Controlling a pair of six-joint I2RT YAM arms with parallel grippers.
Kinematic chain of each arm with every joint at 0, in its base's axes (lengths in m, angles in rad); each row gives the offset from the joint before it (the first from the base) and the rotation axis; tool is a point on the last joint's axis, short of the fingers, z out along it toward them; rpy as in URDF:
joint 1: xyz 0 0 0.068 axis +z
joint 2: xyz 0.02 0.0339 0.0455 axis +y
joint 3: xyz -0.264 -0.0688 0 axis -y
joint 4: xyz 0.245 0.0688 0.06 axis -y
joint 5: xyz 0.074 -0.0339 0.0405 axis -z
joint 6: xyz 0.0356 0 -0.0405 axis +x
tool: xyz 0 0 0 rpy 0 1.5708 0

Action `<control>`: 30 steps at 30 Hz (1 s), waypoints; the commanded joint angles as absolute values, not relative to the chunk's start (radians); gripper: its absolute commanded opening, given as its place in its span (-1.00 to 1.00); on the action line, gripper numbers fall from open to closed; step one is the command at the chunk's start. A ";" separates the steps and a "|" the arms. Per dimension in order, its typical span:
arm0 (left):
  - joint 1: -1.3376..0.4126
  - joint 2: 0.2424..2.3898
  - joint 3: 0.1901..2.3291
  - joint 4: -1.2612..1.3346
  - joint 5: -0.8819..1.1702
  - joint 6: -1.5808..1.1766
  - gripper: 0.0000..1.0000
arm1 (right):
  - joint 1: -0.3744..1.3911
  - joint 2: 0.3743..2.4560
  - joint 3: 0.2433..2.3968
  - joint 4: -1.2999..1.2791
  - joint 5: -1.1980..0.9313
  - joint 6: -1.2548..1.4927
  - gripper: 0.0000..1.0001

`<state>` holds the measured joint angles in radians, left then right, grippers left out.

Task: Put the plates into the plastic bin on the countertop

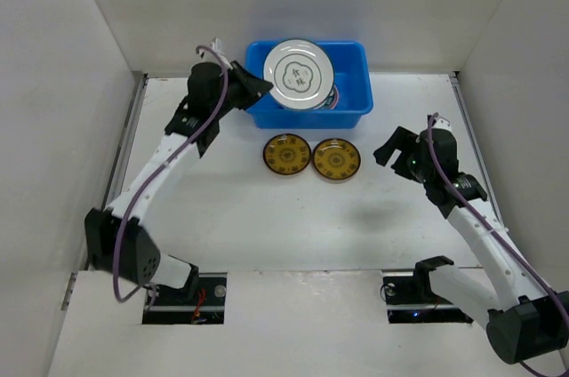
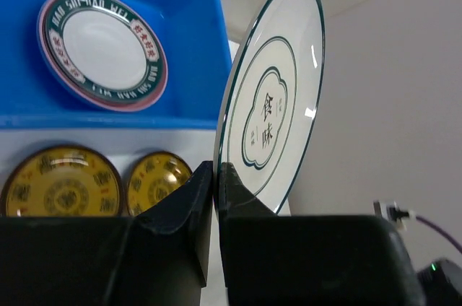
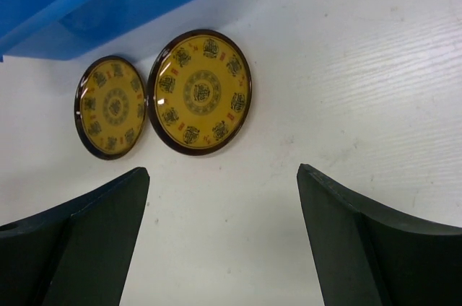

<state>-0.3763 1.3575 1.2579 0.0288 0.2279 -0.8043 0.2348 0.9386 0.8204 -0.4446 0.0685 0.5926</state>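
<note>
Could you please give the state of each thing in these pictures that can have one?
white plate with centre mark: held by its rim above the blue bin.
left gripper: shut on that plate.
blue bin: holds a green-rimmed plate.
amber plates: flat on the countertop, side by side.
right gripper: open, empty.

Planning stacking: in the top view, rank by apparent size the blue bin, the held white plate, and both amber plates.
Blue bin
white plate, held nearer the camera
left amber plate and right amber plate look alike
</note>
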 commanded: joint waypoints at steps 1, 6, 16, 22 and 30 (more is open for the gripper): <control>-0.369 1.524 1.394 0.070 0.249 -0.761 -0.96 | 0.255 0.884 0.795 -0.422 0.043 0.630 0.77; -0.364 1.797 1.593 0.143 0.249 -0.733 -0.96 | 0.269 0.813 0.761 -0.451 0.038 0.643 0.76; -0.332 2.178 1.920 0.206 0.245 -0.724 -0.94 | 0.337 0.767 0.758 -0.528 0.058 0.670 0.75; -0.327 2.307 2.002 0.201 0.235 -0.680 -0.90 | 0.337 0.758 0.756 -0.554 0.060 0.683 0.75; -0.323 2.378 2.042 0.180 0.235 -0.583 -0.32 | 0.332 0.750 0.752 -0.563 0.060 0.690 0.75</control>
